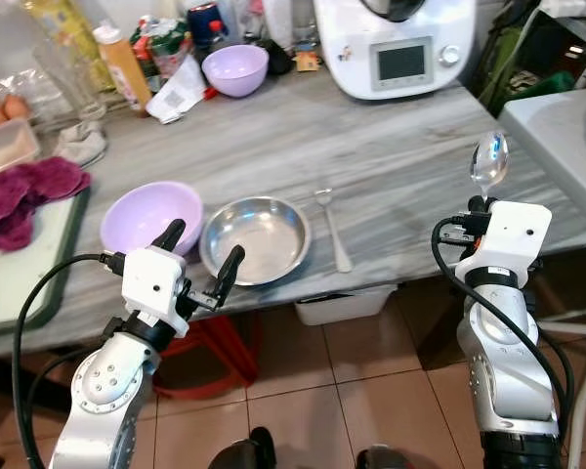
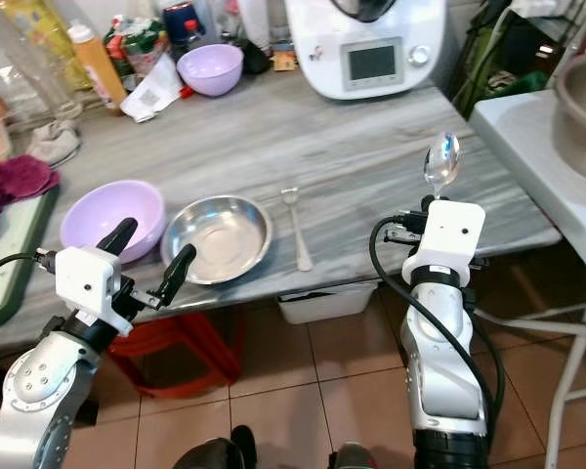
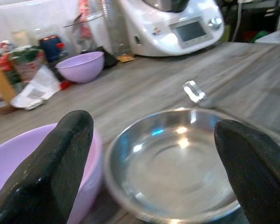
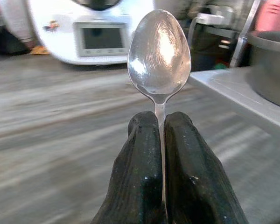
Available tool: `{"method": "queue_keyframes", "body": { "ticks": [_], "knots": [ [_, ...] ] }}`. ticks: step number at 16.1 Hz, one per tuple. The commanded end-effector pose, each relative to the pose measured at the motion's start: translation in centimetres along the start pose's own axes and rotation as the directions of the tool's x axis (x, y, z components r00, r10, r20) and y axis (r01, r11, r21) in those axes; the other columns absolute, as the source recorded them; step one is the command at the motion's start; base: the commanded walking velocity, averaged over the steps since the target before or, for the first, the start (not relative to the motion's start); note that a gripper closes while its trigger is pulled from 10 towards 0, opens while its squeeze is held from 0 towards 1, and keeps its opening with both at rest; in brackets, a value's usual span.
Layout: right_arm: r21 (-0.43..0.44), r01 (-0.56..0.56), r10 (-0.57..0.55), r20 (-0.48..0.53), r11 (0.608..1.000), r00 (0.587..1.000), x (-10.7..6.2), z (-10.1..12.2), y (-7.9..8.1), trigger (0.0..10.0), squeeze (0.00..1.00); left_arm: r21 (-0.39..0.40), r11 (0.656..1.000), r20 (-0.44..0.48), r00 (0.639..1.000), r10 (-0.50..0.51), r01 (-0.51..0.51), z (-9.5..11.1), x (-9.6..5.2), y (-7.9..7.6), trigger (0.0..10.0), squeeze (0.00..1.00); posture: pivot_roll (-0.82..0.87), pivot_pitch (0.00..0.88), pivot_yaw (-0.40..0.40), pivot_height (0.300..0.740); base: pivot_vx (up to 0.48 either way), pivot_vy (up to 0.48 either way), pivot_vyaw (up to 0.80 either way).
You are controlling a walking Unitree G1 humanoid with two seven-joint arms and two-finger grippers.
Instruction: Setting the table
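On the grey marbled table [image 1: 391, 147], near its front edge, lie a steel plate [image 1: 255, 238], a lilac bowl [image 1: 148, 215] to its left and a fork [image 1: 333, 230] to its right. My left gripper [image 1: 201, 256] is open just in front of the plate and bowl, its fingers [image 3: 46, 172] spread wide. My right gripper [image 4: 161, 135] is shut on the handle of a metal spoon [image 1: 489, 162], whose bowl points up. It hovers over the table's front right corner.
A white kitchen machine [image 1: 396, 44], a second lilac bowl [image 1: 235, 68], bottles and packets stand along the back. A maroon cloth [image 1: 24, 195] lies on a tray at the left. A white side table [image 1: 557, 147] is at the right, a red stool [image 1: 215, 347] under the table.
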State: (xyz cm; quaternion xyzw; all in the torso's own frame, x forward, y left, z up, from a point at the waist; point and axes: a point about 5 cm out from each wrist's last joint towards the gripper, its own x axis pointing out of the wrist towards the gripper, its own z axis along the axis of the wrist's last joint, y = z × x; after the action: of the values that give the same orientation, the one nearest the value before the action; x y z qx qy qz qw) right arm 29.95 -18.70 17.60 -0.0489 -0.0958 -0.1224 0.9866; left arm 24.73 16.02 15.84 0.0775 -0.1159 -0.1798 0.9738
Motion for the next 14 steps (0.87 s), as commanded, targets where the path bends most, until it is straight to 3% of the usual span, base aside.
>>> {"method": "queue_keyframes", "body": {
  "ticks": [1,5,7,11,14],
  "knots": [
    [0.004,-0.019,0.019,0.012,1.000,1.000,0.0,0.2,0.5,10.0,0.00,0.024,1.000,-0.006,1.000,-0.001,0.001,0.1,-0.5,0.3,10.0,0.00,-0.14,0.196,0.087,0.740,0.000,0.000,0.80],
    [0.010,-0.028,0.028,0.015,1.000,1.000,0.4,0.4,0.7,10.0,0.00,0.042,0.999,-0.004,1.000,-0.009,0.009,0.0,-0.6,0.4,10.0,0.00,-0.14,0.197,0.087,0.740,0.000,0.000,0.52],
    [0.015,-0.028,0.028,0.018,1.000,0.999,0.4,0.5,0.6,10.0,0.00,0.110,0.992,0.032,0.997,-0.071,0.067,0.6,-0.3,0.3,10.0,0.00,-0.13,0.201,0.079,0.740,0.000,0.000,0.00],
    [0.022,-0.025,0.025,0.005,0.999,1.000,0.5,0.3,0.6,10.0,0.00,0.094,0.988,0.045,0.991,-0.127,0.122,1.0,-0.1,0.7,10.0,0.00,-0.13,0.203,0.078,0.740,0.000,0.000,0.00],
    [0.016,-0.054,0.056,-0.089,0.998,0.994,0.6,-1.2,0.9,10.0,0.00,0.076,0.978,0.034,0.980,-0.198,0.195,0.8,-0.3,0.3,10.0,0.00,-0.14,0.201,0.080,0.740,0.000,0.000,0.00]
  ]
}}
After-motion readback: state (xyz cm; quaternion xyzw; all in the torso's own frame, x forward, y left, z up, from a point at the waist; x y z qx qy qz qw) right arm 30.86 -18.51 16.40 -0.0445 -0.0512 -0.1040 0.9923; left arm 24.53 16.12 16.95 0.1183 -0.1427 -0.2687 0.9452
